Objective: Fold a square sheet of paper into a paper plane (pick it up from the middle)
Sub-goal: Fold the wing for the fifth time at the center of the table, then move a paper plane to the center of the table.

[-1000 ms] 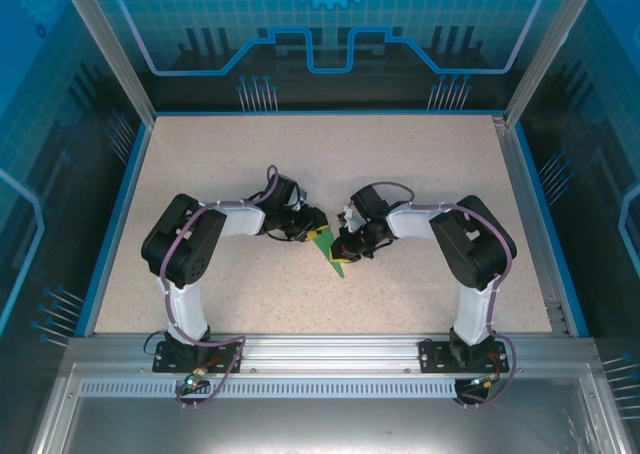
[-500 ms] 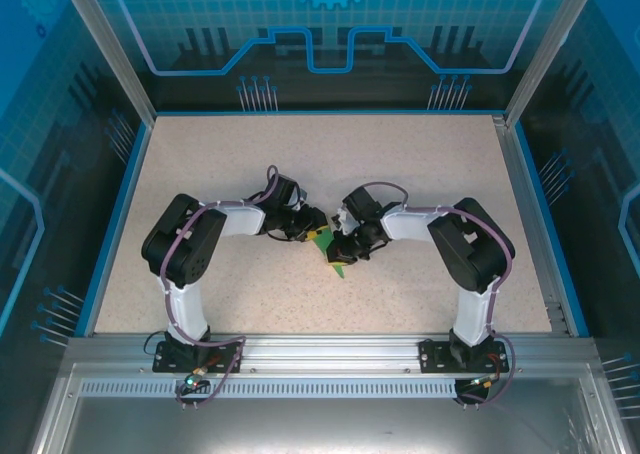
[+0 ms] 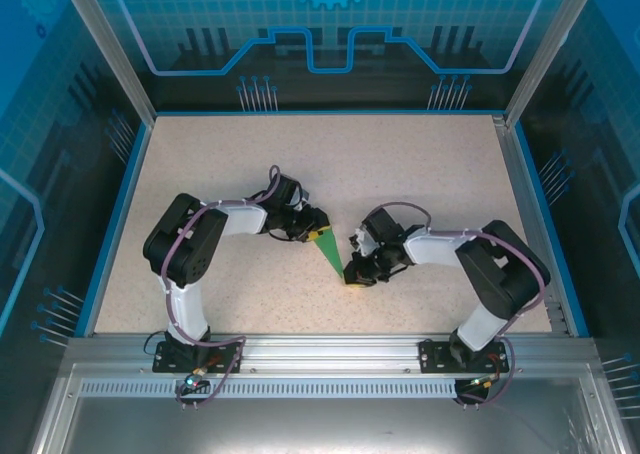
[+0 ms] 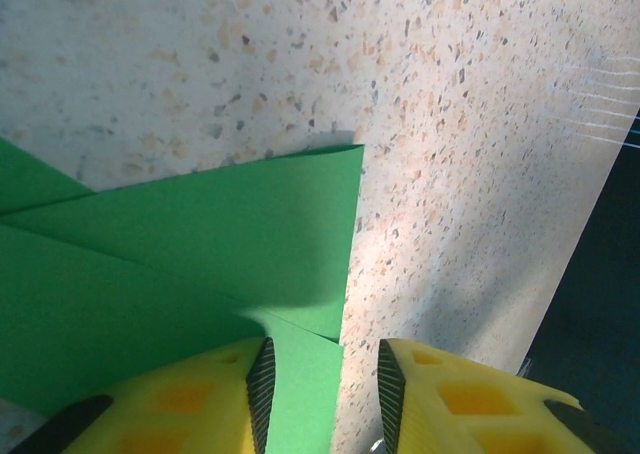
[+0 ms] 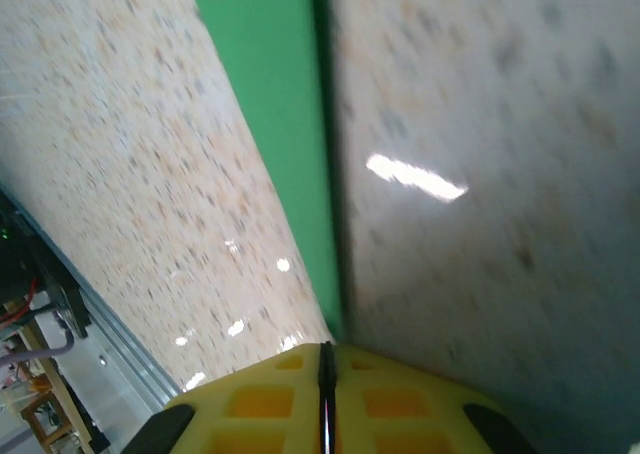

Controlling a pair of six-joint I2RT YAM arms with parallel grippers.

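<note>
The slim bright green paper dart (image 3: 330, 250) lies flat at the speckled table's (image 3: 200, 154) middle. The left gripper (image 4: 320, 379) is spread over its wide end, the right gripper (image 5: 325, 379) closed at its tip. Creases should be pressed slowly, wide end pinned.

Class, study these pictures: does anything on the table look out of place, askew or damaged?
Nothing stands out. The paper plane lies untorn on the table, its wide end by the open left pincer and its tip at the shut right pincer.
</note>
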